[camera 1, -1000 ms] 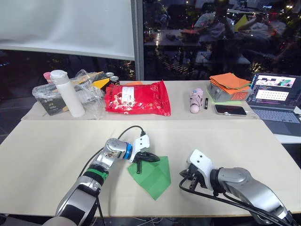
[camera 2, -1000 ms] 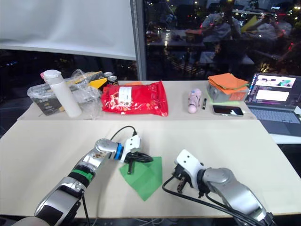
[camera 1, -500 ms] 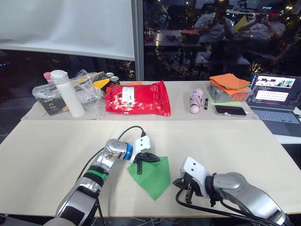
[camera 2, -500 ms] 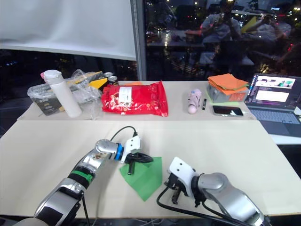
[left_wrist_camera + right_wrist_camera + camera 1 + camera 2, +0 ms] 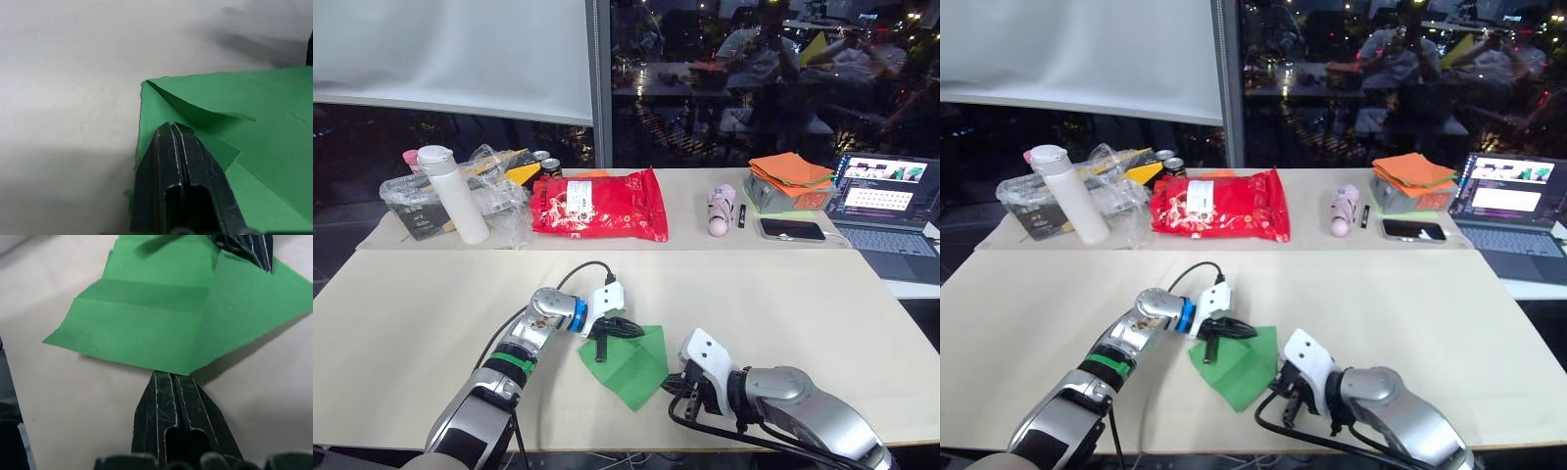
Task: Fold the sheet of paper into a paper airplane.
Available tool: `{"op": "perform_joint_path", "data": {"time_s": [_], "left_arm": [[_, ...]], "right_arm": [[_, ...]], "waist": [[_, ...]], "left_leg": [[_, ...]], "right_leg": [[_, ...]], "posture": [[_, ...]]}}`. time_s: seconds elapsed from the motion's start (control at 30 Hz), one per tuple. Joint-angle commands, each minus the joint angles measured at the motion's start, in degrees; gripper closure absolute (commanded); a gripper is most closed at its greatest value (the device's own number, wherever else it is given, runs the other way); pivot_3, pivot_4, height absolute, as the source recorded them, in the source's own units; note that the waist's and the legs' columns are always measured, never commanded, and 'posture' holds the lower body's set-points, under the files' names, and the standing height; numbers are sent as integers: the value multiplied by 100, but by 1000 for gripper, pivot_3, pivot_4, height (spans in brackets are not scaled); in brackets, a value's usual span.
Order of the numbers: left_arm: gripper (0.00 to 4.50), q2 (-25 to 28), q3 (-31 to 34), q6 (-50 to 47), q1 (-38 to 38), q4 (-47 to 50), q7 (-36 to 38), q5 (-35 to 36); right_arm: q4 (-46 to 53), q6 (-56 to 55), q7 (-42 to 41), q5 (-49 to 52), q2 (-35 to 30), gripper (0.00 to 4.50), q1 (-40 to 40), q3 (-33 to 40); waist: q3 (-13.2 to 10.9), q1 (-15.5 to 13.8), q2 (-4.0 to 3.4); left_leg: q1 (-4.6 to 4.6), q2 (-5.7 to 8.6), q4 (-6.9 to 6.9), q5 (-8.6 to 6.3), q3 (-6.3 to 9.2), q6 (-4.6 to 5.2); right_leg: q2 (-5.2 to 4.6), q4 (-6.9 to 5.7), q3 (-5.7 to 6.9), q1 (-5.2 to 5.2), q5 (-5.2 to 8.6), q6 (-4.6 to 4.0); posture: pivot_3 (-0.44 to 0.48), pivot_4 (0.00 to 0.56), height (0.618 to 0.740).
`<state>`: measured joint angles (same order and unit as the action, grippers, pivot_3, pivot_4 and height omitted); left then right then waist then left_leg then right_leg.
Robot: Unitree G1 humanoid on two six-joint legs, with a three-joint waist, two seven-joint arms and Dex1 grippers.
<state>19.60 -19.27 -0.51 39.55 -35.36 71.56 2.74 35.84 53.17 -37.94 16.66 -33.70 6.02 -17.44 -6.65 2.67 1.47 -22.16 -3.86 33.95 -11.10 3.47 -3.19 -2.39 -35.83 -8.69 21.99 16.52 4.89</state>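
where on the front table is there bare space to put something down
Bare patches on the front table: the wide stretch left of the left end effector, and the right half beyond the right end effector, toward the laptop. The middle is crowded, with both end effectors at the sheet of paper.

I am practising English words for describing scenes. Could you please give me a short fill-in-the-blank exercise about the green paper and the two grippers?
1. The left gripper, fingers together, presses on the sheet of paper, whose colour is ____.
2. The right gripper has its fingers ____.
3. The right gripper's tip points at the paper's folded ____.
4. Behind the paper lies a glossy ____ bag.

Missing words: green; shut; edge; red
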Motion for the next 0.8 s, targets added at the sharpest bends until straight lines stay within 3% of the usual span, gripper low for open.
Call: {"op": "perform_joint_path", "data": {"time_s": [0.03,0.4,0.5,0.8], "left_arm": [[4483,-7,-85,-27,-10,-187,-45,-200],[4483,51,82,-257,-271,134,-213,-104],[4483,-116,241,-688,-400,428,-331,146],[4483,-155,-131,-996,-889,1539,-483,31]], "right_arm": [[99,40,108,101,97,4500,281,146],[-440,-51,161,40,283,4500,917,-72],[-693,-11,234,-6,364,4500,1112,-91],[-1198,-20,343,-162,433,4500,1416,-128]], "waist": [[0,-6,0],[1,0,-2],[1,-5,-3],[2,-37,-5]], "left_leg": [[0,0,0,0,0,0],[-2,0,0,0,0,0],[0,0,0,0,0,0],[-7,1,2,0,0,0]], "right_leg": [[0,0,0,0,0,0],[0,-2,0,0,-1,0],[0,-5,0,0,-1,0],[0,-3,0,1,-1,-2]], "posture": [[0,150,725],[0,150,725],[0,150,725],[0,150,725]]}}
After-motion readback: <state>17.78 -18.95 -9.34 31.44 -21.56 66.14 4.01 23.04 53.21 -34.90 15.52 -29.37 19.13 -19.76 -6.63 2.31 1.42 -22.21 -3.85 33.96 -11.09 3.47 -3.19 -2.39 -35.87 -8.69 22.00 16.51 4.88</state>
